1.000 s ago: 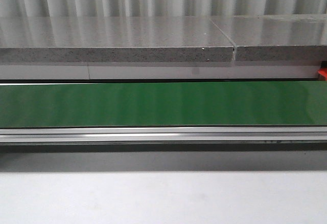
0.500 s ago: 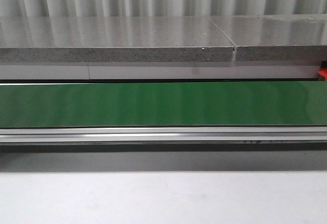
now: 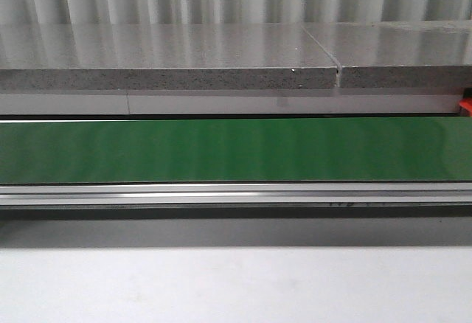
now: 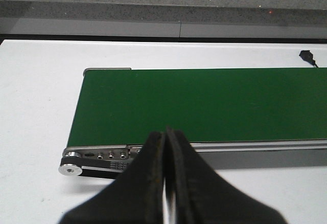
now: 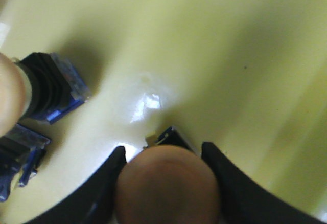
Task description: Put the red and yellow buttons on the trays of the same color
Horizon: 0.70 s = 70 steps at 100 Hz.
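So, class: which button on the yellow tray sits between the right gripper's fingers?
The domed button, flanked by both fingers. The other two buttons lie apart, untouched.

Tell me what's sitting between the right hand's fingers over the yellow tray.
A button with a rounded tan cap sits between the right hand fingers, close above the yellow tray. Only the right wrist view shows it.
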Each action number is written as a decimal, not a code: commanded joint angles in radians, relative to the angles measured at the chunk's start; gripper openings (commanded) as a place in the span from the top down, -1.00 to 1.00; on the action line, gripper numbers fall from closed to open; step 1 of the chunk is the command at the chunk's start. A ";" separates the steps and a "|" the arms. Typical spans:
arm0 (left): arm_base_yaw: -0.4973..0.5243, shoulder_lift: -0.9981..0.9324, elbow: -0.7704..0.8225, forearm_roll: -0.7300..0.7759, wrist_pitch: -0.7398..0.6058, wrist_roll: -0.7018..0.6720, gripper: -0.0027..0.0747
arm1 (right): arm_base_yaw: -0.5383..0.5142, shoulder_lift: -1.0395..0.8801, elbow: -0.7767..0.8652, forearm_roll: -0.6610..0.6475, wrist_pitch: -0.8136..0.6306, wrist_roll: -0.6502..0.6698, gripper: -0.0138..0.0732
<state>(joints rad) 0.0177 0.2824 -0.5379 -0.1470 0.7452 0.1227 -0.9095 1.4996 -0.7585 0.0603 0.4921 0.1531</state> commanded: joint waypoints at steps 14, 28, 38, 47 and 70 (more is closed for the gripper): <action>-0.006 0.008 -0.027 -0.019 -0.072 -0.003 0.99 | -0.001 -0.027 0.000 0.015 -0.063 0.002 0.69; -0.006 0.008 -0.027 -0.019 -0.072 -0.003 0.99 | -0.001 -0.027 0.000 0.015 -0.059 0.002 0.54; -0.006 0.008 -0.027 -0.019 -0.072 -0.003 0.99 | -0.001 -0.027 0.000 0.015 -0.055 0.002 0.22; -0.006 0.008 -0.027 -0.019 -0.072 -0.003 0.99 | -0.001 -0.027 0.000 0.015 -0.054 0.002 -0.18; -0.006 0.008 -0.027 -0.019 -0.072 -0.003 0.99 | -0.001 -0.067 -0.002 0.015 -0.043 0.002 -0.55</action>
<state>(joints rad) 0.0177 0.2824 -0.5379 -0.1470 0.7452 0.1227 -0.9095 1.4916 -0.7393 0.0710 0.4710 0.1531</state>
